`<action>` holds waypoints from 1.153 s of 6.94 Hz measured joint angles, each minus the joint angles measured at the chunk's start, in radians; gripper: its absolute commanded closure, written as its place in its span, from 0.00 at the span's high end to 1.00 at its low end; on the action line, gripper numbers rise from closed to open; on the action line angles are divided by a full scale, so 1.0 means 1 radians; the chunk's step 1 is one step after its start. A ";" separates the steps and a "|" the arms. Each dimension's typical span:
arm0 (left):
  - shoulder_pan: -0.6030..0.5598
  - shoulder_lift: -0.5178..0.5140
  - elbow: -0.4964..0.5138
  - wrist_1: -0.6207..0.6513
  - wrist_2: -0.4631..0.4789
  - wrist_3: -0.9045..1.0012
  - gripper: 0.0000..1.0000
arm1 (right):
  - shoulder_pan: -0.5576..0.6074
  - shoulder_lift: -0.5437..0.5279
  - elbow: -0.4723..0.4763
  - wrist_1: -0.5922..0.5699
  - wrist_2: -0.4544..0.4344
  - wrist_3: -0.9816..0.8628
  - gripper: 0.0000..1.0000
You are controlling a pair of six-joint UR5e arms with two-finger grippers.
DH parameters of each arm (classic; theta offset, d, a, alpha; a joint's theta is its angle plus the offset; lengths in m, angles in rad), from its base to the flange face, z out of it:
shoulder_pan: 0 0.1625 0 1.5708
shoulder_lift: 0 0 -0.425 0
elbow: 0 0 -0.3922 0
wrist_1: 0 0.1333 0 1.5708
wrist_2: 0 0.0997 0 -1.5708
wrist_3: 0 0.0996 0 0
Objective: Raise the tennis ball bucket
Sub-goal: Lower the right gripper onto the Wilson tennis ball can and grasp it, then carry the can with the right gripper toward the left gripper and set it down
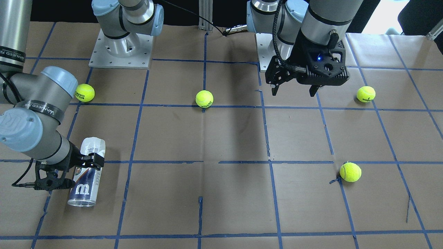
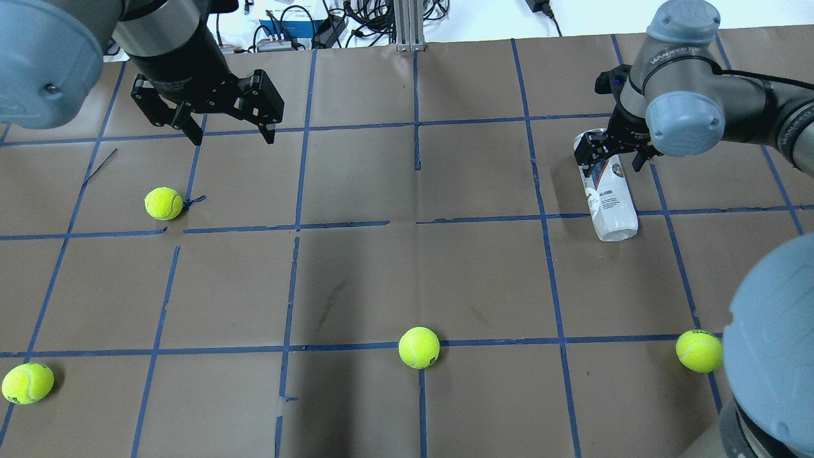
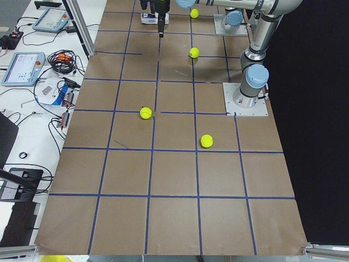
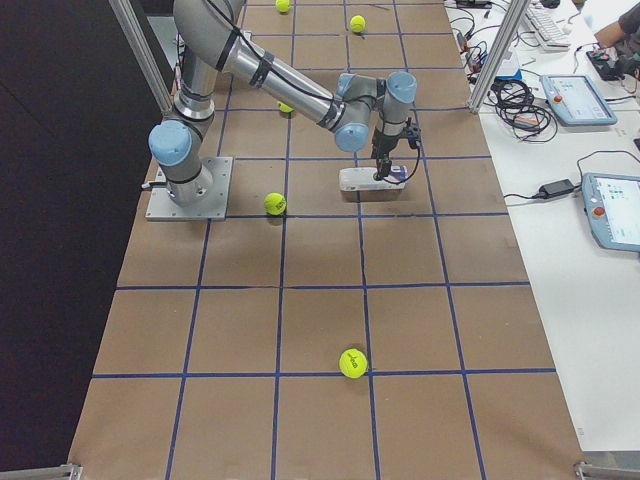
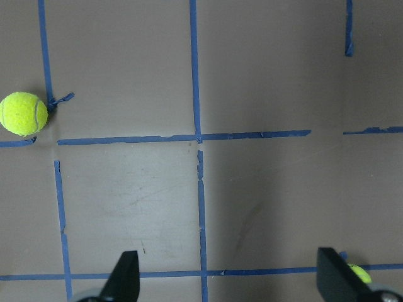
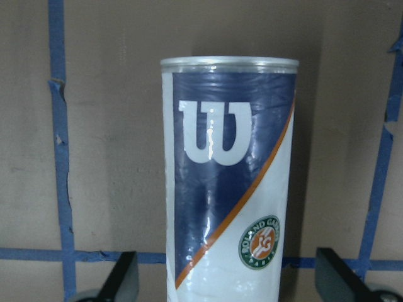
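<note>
The tennis ball bucket (image 1: 85,180) is a clear tube with a white and navy label and a white "W". It lies on its side on the brown table. It also shows in the overhead view (image 2: 610,203), the right side view (image 4: 365,180) and the right wrist view (image 6: 230,189). My right gripper (image 1: 72,169) (image 2: 612,162) is open and hovers just above the tube, its fingers not yet down beside it. My left gripper (image 1: 294,91) (image 2: 232,137) (image 5: 227,283) is open and empty, hovering above the table far from the tube.
Several yellow-green tennis balls lie loose: one (image 1: 84,92) near the right arm's base, one (image 1: 204,99) mid-table, one (image 1: 366,93) and one (image 1: 350,172) on the left arm's side. Blue tape lines grid the table. Both arm bases stand at the robot's edge.
</note>
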 measured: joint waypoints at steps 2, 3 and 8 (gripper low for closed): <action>0.001 0.000 0.001 0.000 0.000 -0.001 1.00 | -0.008 0.031 0.005 -0.003 0.001 0.002 0.91; 0.000 0.001 0.001 0.000 0.000 -0.001 1.00 | -0.008 0.042 0.020 -0.010 0.004 0.003 0.65; 0.001 0.000 0.003 0.000 0.001 -0.001 1.00 | 0.028 0.015 -0.009 -0.021 0.004 -0.062 0.61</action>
